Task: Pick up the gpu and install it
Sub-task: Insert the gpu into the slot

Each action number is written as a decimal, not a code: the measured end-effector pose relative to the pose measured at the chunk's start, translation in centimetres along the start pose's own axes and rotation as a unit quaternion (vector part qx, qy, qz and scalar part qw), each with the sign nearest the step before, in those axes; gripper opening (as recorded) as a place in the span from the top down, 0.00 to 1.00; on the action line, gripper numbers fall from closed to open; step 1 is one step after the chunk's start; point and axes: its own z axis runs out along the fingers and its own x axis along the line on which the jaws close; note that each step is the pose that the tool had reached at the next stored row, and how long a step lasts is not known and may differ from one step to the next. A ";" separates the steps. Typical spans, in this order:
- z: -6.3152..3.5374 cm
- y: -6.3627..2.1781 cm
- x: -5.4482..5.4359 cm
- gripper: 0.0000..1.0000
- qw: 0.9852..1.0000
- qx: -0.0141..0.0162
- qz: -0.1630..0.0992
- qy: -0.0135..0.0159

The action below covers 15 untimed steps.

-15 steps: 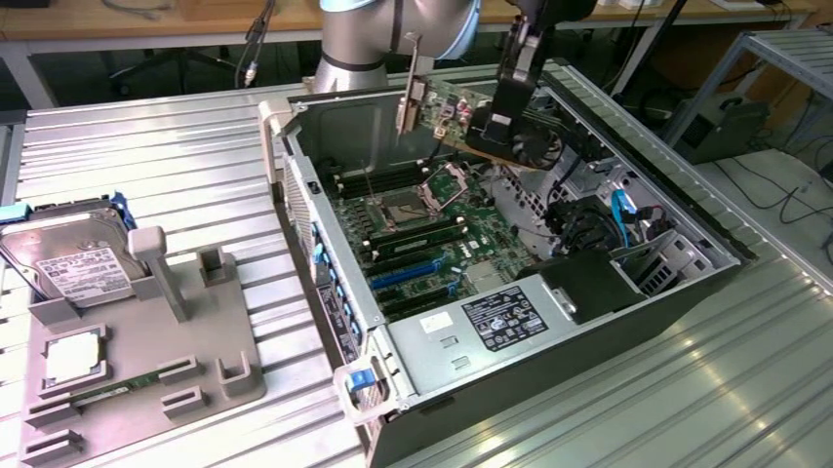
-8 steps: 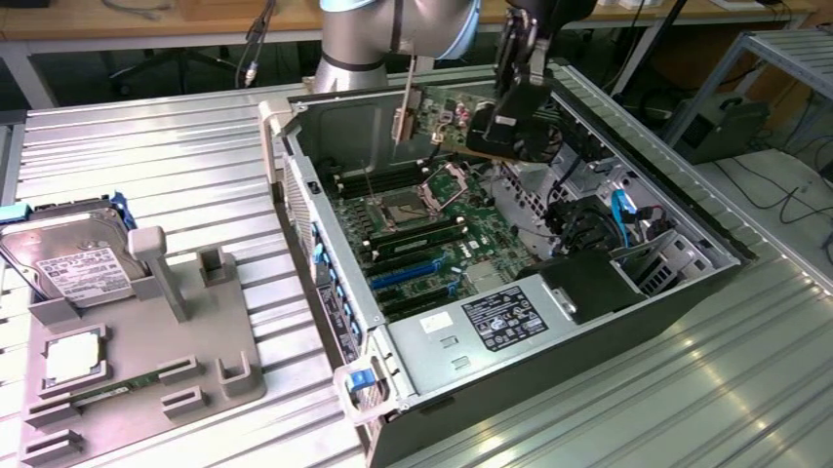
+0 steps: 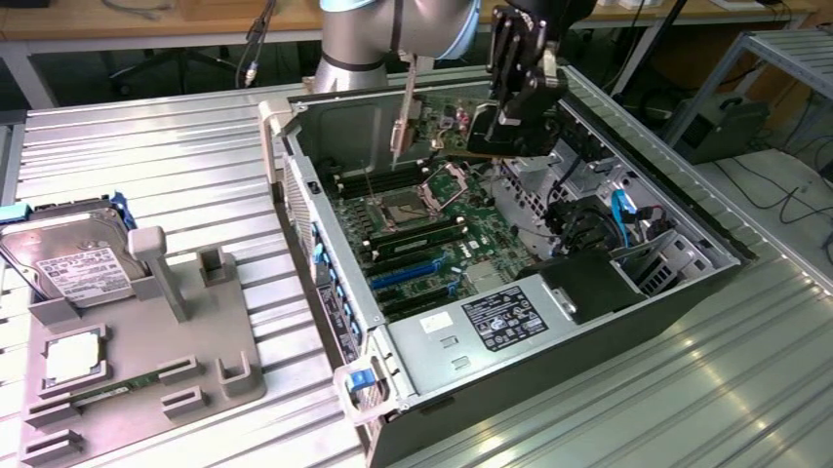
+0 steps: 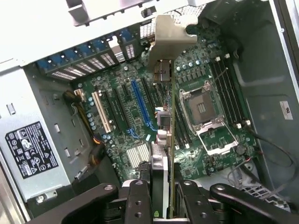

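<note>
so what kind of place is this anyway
Most likely a robotics lab or test workshop: a robot arm holds a gpu over an open pc case on a ribbed metal table, with desks and cables behind.

Gripper [image 4: 163, 201] clamping the gpu [image 4: 171, 130] over the motherboard [image 4: 210, 156]
Held edge-on between the fingers [image 4: 139, 200], it carries its silver bracket [image 4: 166, 39] at the far end. Beneath lie a blue slot [image 4: 142, 105], a white slot [image 4: 100, 112] and the open CPU socket [image 4: 203, 109].
</note>
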 end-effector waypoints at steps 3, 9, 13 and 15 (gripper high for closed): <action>0.00 0.00 0.0 0.72 1.000 -0.001 -0.031 0.000; 0.01 0.00 0.0 0.72 0.994 -0.002 -0.112 0.000; 0.02 -0.01 0.0 0.72 0.992 -0.002 -0.129 0.000; 0.02 0.00 0.0 0.72 0.989 -0.002 -0.151 0.000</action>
